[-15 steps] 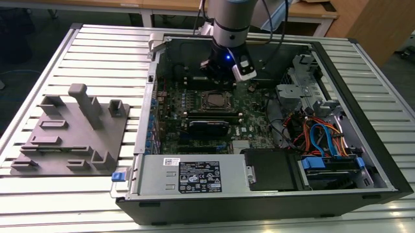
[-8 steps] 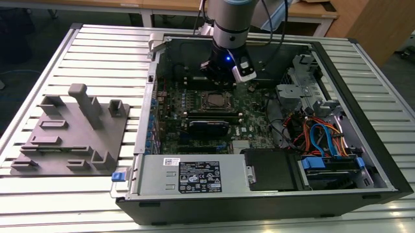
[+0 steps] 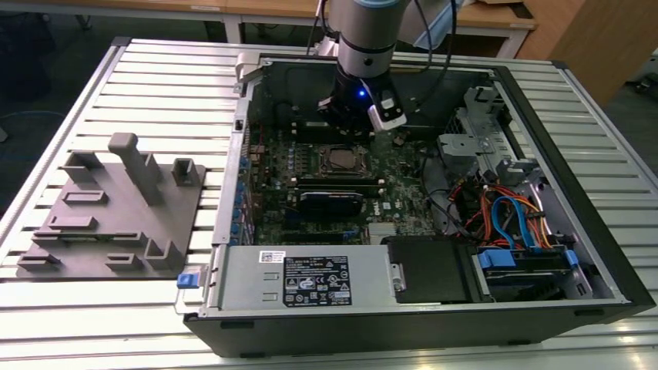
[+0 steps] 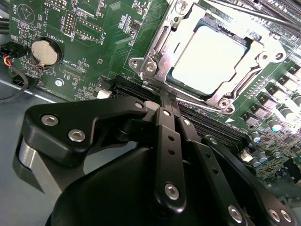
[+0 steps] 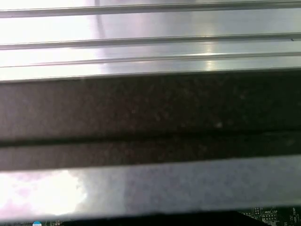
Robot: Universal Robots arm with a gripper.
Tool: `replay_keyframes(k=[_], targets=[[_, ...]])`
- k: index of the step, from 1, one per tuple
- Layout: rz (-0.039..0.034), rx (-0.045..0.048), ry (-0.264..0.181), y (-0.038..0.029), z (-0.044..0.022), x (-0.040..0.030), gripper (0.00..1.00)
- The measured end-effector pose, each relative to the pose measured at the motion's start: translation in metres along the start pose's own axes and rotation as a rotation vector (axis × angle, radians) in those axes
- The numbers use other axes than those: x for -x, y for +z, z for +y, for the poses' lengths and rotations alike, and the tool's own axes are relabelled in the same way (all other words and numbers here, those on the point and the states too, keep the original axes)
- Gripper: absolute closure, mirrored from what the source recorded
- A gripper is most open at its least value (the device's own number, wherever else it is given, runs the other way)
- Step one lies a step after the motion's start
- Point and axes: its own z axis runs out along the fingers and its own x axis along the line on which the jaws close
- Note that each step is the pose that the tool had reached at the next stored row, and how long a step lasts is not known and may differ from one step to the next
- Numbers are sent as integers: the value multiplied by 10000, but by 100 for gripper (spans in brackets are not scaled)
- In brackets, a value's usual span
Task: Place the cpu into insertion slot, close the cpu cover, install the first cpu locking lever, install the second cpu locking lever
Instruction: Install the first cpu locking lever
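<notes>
The cpu [image 4: 207,59] lies flat in the insertion slot [image 3: 335,159], its silver top lit bright. The cpu cover [image 4: 221,96], a shiny metal frame, lies down around it. My gripper [image 4: 165,94] is shut, its black fingers meeting in a point just off the socket's corner with nothing between them. A thin metal lever [image 4: 157,44] runs along the socket's side; whether it is latched I cannot tell. In the exterior view the gripper [image 3: 350,125] hangs just behind the socket, low inside the open computer case [image 3: 575,154].
Long black memory slots [image 4: 211,132] run under the fingers, and a coin battery [image 4: 46,52] sits on the green board. A black module [image 3: 329,202] lies in front of the socket. Cables and a drive cage [image 3: 514,223] fill the exterior view's right; a grey fixture plate [image 3: 113,208] lies at its left.
</notes>
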Motion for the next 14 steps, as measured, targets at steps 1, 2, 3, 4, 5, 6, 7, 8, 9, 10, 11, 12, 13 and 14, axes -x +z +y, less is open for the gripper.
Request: replay_keyframes(k=[1,2,3,4,5,6,7,8,9,10,11,12,13,14], targets=[[0,2,0,0,0,0,90],[-2,3,0,-1,0,0,90],[0,1,0,-6,0,0,90],[0,1,0,-12,1,0,90],[0,1,0,-17,2,0,90],[0,1,0,-22,3,0,90],[-1,2,0,-25,3,1,90],[-1,2,0,-27,4,1,90],[-1,3,0,-28,4,1,90],[-1,4,-1,-28,4,2,90],[0,2,-3,-29,4,7,90],[0,0,-2,-29,4,11,90],[0,1,0,-29,4,11,90],[0,1,1,-29,4,12,90]])
